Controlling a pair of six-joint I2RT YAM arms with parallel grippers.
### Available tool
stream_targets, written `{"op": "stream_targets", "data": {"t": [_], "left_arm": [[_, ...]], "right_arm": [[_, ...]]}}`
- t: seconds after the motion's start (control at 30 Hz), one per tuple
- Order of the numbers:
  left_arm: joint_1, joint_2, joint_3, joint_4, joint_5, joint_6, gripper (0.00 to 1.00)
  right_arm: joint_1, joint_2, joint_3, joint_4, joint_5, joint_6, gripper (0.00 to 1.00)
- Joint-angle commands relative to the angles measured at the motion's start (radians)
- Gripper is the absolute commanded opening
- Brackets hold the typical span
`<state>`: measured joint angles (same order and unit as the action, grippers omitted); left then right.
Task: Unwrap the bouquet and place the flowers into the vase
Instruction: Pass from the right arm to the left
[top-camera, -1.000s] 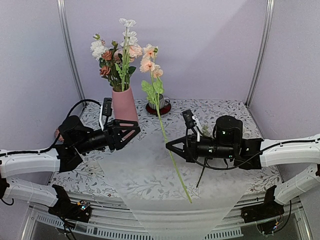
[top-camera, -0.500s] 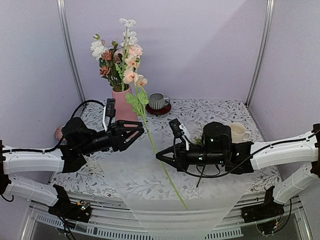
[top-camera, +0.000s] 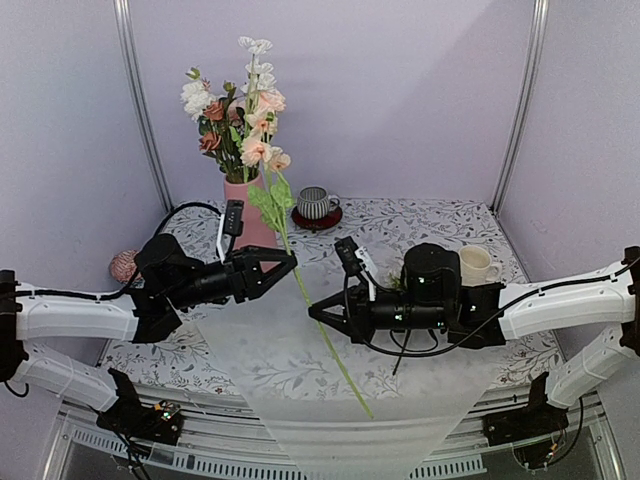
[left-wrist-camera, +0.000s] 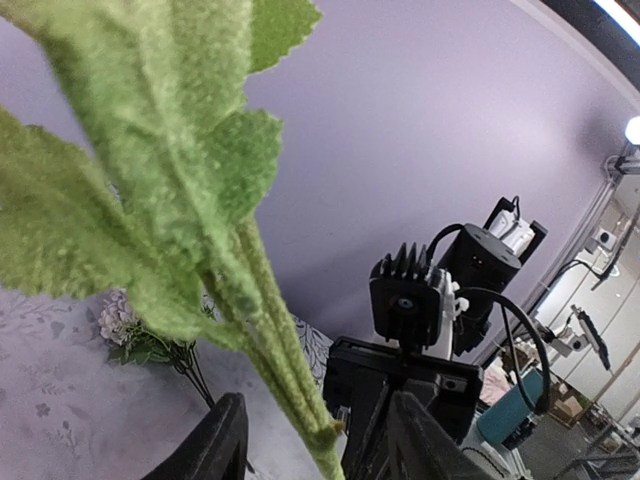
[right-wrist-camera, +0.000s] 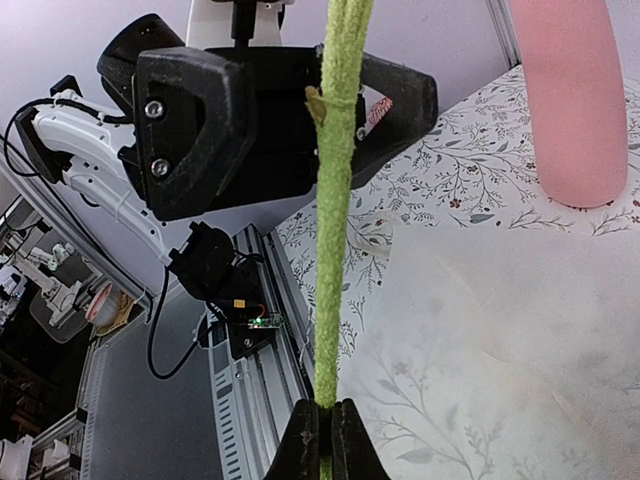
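The pink vase (top-camera: 246, 208) stands at the back left with several flowers (top-camera: 228, 105) in it. My right gripper (top-camera: 314, 311) is shut on the lower stem of one more peach-bloomed flower (top-camera: 258, 150), held up leaning toward the vase. In the right wrist view that stem (right-wrist-camera: 336, 200) rises straight from the closed right gripper (right-wrist-camera: 326, 425). My left gripper (top-camera: 291, 262) is open around the stem higher up. The stem (left-wrist-camera: 290, 385) passes between its fingers (left-wrist-camera: 222, 445) with gaps on both sides. No wrapped bouquet is in view. Translucent wrapping paper (top-camera: 300, 400) lies flat on the table.
A grey striped mug (top-camera: 318, 203) on a red saucer stands behind the vase's right. A cream mug (top-camera: 476, 265) sits behind the right arm. A pink ball (top-camera: 122, 265) lies at the left edge. A lavender sprig (left-wrist-camera: 140, 335) lies on the patterned cloth.
The right gripper has carried the flower left toward the vase. The left gripper has moved right to the stem and its jaws have narrowed around it.
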<state>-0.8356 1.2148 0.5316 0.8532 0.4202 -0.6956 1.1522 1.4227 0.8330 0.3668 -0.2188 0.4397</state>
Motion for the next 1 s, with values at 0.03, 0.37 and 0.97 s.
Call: {"op": "stream_targets", "data": {"t": [0.03, 0.37, 0.97], "left_arm": [[-0.017, 0.01, 0.038, 0.038, 0.029, -0.011, 0.43], [-0.019, 0.008, 0.064, -0.012, 0.031, -0.006, 0.05], [-0.016, -0.117, 0.132, -0.364, -0.158, 0.139, 0.04]], "right_arm": [[0.01, 0.008, 0.031, 0.019, 0.015, -0.022, 0.02], [0.011, 0.015, 0.041, -0.012, 0.073, -0.018, 0.12], [0.007, -0.161, -0.065, -0.111, 0.618, 0.0, 0.91]]}}
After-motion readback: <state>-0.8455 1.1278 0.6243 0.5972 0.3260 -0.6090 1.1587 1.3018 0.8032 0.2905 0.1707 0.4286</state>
